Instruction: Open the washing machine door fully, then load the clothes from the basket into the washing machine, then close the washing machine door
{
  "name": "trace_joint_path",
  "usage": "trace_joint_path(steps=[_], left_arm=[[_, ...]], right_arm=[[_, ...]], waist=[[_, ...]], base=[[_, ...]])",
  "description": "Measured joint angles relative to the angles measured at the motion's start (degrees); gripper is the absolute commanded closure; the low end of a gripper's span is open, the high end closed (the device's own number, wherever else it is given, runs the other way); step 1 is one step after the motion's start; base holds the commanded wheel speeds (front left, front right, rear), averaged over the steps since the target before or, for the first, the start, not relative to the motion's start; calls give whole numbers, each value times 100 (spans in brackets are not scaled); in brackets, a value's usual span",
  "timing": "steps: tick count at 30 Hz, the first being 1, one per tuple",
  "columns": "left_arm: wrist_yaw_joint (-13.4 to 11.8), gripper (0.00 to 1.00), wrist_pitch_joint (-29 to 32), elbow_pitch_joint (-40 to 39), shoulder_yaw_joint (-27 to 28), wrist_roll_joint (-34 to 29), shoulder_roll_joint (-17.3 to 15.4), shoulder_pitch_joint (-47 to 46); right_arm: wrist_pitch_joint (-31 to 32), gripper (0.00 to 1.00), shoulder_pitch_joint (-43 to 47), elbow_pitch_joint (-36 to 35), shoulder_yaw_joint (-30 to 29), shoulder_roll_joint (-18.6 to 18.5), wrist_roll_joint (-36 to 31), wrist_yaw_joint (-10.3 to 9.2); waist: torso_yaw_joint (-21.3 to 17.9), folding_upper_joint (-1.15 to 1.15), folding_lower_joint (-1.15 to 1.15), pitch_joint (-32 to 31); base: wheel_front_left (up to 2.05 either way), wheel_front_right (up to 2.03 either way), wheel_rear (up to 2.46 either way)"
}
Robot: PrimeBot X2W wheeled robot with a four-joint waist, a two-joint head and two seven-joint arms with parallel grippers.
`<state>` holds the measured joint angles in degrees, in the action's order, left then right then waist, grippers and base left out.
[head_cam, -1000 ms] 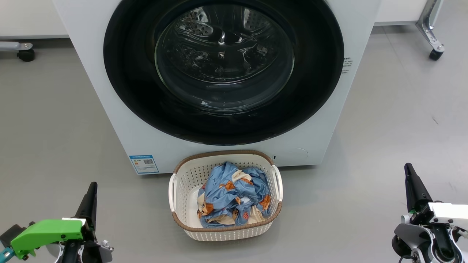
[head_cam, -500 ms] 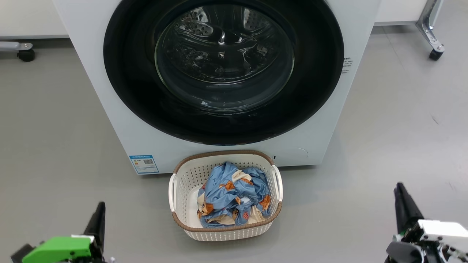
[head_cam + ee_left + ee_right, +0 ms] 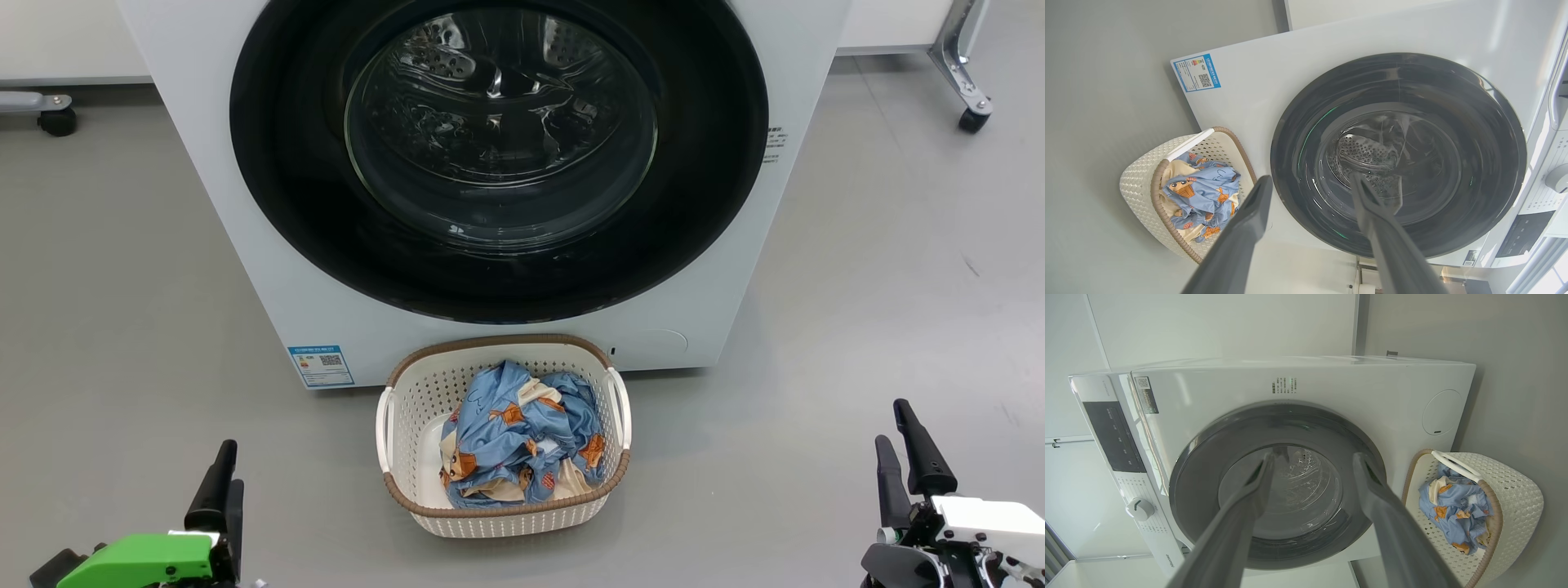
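Note:
The washing machine (image 3: 204,163) stands white before me, its door (image 3: 500,131) shut, with a glossy black rim around a clear glass bowl. On the floor against its front sits the basket (image 3: 408,408), cream with a brown rim. Inside lie the clothes (image 3: 522,433), light blue with orange-brown figures. My left gripper (image 3: 231,465) is open at the lower left, well short of the basket, with nothing between its fingers. My right gripper (image 3: 891,420) is open and empty at the lower right. The wrist views show the left gripper (image 3: 1310,177) and the right gripper (image 3: 1314,455) pointing at the door.
Grey floor lies on both sides of the machine. A caster (image 3: 57,121) of a frame stands at the back left and another caster (image 3: 973,121) at the back right. A control knob (image 3: 1139,509) sits on the machine's panel.
Both grippers have gone from shut to open. Both also sit lower in the head view than a second ago. Basket, clothes and door have not moved.

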<state>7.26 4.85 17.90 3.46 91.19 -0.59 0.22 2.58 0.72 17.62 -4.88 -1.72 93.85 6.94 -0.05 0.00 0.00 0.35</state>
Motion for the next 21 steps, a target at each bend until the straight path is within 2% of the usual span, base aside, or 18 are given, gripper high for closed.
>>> trace_joint_path(steps=[12,21], left_arm=[[0,0,-300,-156,-227,-428,-90,0],[0,0,-509,-169,-442,-1106,-280,0]], right_arm=[[-245,0,1,-253,175,-110,-494,0],[-422,0,2,-401,383,-300,-1110,0]], waist=[[-4,0,0,15],[-5,0,0,21]], base=[[0,0,0],[0,0,0]])
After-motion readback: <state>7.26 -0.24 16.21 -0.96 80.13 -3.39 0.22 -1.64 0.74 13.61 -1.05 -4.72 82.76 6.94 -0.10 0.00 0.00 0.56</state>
